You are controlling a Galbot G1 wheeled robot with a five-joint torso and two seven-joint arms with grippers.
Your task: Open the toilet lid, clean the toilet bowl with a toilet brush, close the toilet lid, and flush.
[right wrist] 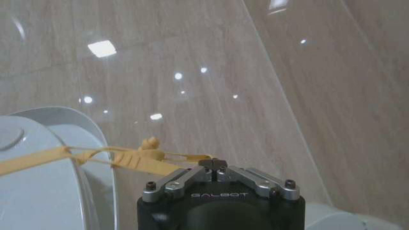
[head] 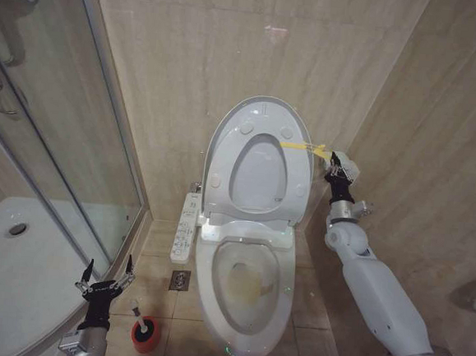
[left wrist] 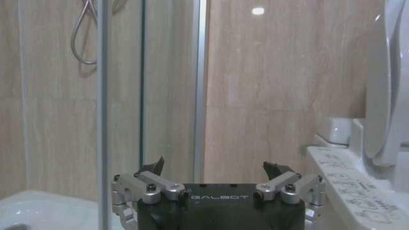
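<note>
Presently the toilet lid (head: 256, 159) is seen raised upright against the back wall, with the seat ring (head: 260, 173) lifted flat against it, so the toilet bowl (head: 244, 290) below lies open, yellowish-brown staining visible inside it. A yellow strap (head: 300, 147) is looped around the seat ring's right edge, and its free end is pinched by the right gripper (head: 332, 160), which is held just beside that edge; in the right wrist view the fingers (right wrist: 221, 164) are pressed together on the strap (right wrist: 137, 158), with the lid's rim (right wrist: 38, 158) close by.

Left of the bowl, on the floor, the toilet brush (head: 138, 316) is stood in a small red holder (head: 145, 336), its thin handle pointing upward; the bristle head is probably sunk in the holder and cannot be made out. The left gripper (head: 106, 276) is held just left of the brush and above it, beside the shower enclosure (head: 49, 171), touching nothing. Its fingers (left wrist: 153, 168) are spread wide apart, as the left wrist view confirms. A side button panel (head: 186, 227) is attached along the bowl's left side.
</note>
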